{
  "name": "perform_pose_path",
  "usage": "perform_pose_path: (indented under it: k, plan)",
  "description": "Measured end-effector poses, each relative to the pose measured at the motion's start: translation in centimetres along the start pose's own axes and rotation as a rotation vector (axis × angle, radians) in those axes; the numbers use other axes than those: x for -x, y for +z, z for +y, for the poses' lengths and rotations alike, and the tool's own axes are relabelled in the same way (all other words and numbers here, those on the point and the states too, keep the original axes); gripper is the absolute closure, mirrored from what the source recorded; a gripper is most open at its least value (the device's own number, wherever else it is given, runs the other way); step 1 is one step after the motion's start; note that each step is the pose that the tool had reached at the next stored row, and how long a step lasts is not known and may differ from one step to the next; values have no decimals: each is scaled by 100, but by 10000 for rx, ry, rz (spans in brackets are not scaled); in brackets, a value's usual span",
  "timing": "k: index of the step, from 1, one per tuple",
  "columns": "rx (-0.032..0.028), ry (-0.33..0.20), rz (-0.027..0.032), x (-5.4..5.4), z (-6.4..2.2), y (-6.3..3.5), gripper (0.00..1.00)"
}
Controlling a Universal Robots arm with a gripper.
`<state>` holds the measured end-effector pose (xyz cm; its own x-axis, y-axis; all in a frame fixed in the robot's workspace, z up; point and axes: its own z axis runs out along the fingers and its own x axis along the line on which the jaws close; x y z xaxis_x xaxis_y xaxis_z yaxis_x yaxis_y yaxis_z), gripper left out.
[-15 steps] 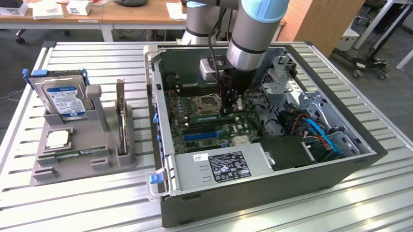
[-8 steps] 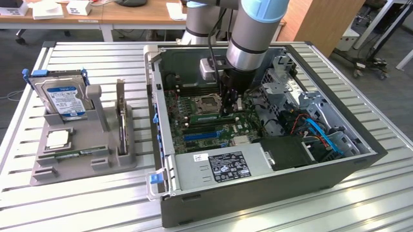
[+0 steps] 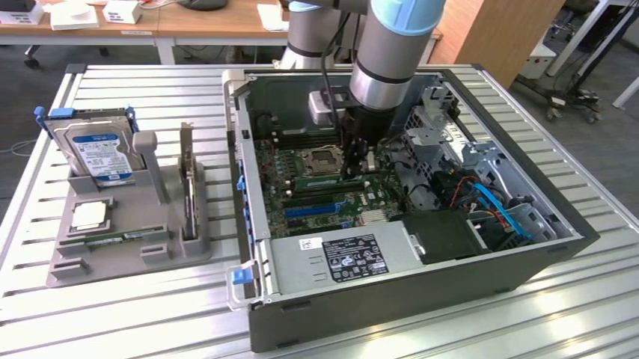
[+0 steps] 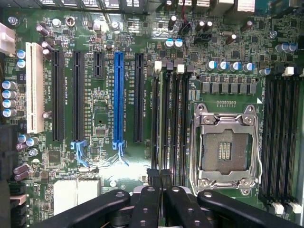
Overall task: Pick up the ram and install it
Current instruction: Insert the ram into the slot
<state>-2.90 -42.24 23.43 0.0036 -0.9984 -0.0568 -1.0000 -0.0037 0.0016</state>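
A thin green ram (image 3: 122,238) lies flat in the grey holder (image 3: 135,258) on the exterior view's left, outside the computer case (image 3: 399,307). My gripper (image 3: 355,170) hangs inside the case, low over the motherboard beside the CPU socket (image 3: 325,158). From the wrist, my gripper (image 4: 159,176) has its black fingers (image 4: 148,199) pressed together, shut, right over the end of the long black memory slots (image 4: 171,118) beside the CPU socket (image 4: 225,149). I cannot make out anything held between them.
The holder also carries an upright blue-labelled hard drive (image 3: 100,153) and a dark expansion card (image 3: 187,179). Inside the case are the power supply (image 3: 334,258), blue cables (image 3: 499,206) and a drive cage (image 3: 439,134). A blue slot (image 4: 118,99) lies on the board.
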Motion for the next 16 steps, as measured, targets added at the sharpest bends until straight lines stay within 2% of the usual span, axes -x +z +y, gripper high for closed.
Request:
perform_pose_path:
  k: [16]
  plan:
    - [-2,14,0,-5,22,0,89]
